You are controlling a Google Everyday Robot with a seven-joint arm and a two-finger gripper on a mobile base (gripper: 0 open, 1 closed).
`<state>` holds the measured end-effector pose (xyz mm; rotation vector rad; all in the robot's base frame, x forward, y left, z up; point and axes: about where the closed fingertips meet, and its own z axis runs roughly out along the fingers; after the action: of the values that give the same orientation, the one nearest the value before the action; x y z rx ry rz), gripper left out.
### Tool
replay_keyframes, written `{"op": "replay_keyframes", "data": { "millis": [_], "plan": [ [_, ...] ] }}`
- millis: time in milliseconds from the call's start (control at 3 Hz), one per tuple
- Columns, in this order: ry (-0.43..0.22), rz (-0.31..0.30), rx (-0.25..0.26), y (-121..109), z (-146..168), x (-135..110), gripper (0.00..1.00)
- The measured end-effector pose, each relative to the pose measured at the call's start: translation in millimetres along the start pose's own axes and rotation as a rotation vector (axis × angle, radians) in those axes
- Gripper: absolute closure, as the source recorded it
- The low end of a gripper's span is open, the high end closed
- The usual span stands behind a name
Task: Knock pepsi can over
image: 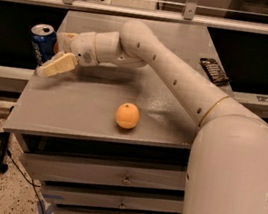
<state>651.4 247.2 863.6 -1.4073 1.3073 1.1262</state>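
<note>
Table (88, 107): grey top over a stack of drawers (113, 174); everything in play sits on this 1 surface.
Arm (178, 80): white, reaching from the lower right across the table toward its back-left corner, low over the top.
Gripper (60, 51): at the back-left of the table, just right of the pepsi can (41, 46); its 2 cream fingers stand apart, 1 higher and 1 lower, with the can between them. Whether a finger already touches the can, I cannot tell.
Step in hand: the sideways push. In my judgement it goes best with the contact high on the can, near the rim, so the can tips rather than slides; a short, firm sweep to the left should do, stopping before the table edge.
Risk: the can stands close to the left edge and could roll off once down.
Pepsi can: blue body, silver top, white lettering; standing, perhaps leaning slightly, at the back-left corner.
Orange (127, 115): near the front middle, well apart from the can.
Black packet (214, 71): flat, at the back right.
</note>
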Motion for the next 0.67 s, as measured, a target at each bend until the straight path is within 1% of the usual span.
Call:
{"op": "replay_keyframes", "data": {
  "millis": [333, 667],
  "plan": [
    [-0.033, -0.018, -0.03, 2.5, 28.2, -9.0, 0.17],
    [-0.049, -0.022, -0.042, 4.1, 39.3, -13.3, 0.41]
  ]
}}
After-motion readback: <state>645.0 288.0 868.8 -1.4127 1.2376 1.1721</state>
